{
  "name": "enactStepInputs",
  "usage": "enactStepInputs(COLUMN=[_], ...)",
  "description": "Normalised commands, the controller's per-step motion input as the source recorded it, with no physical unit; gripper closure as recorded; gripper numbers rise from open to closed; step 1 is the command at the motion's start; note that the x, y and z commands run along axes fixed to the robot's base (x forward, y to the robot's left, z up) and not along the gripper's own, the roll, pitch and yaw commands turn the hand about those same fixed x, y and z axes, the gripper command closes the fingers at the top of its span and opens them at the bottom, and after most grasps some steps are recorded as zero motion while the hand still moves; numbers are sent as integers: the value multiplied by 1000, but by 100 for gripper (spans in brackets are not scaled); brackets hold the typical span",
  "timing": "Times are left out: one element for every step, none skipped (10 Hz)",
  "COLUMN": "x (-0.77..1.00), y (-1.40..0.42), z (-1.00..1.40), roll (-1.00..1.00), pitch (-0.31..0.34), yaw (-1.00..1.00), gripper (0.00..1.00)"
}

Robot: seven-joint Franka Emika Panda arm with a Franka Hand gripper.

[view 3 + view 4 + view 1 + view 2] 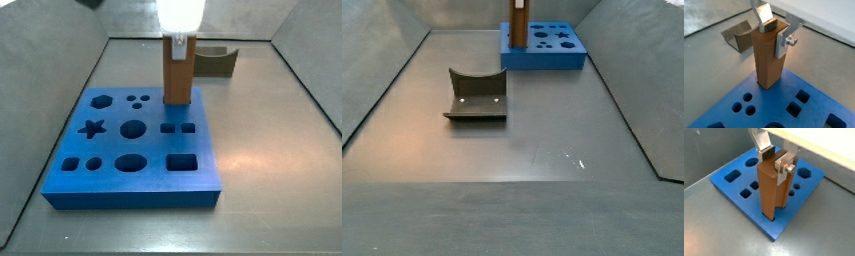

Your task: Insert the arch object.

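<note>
Now, I see gripper [777, 159] clamped on top end of arch object [771, 190], silver plates either side. Bar hangs vertical below fingers, centre frame; lower end at slot near edge of blue board [731, 190]. Seating depth unclear. I judge next move straight down.

You see the arch object [769, 188], a slim orange-brown wooden bar, standing upright at the blue board's [731, 190] edge, its top between the gripper's [775, 159] fingers.

Gripper [776, 159]: flat silver plates; screws on one.
</note>
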Motion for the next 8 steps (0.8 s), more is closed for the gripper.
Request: enactStepInputs(x=[100, 14, 0, 0, 0, 0, 0, 0], y=[71, 66, 83, 91, 89, 51, 43, 0], z=[-283, -277, -286, -346, -360, -177, -63, 0], roll=[-143, -147, -163, -173, -173, -94, -104, 0], pitch=[0, -34, -73, -103, -104, -66, -73, 0], yaw=[0, 0, 0, 0, 0, 0, 0, 0], gripper=[100, 100, 100, 100, 100, 100, 100, 100])
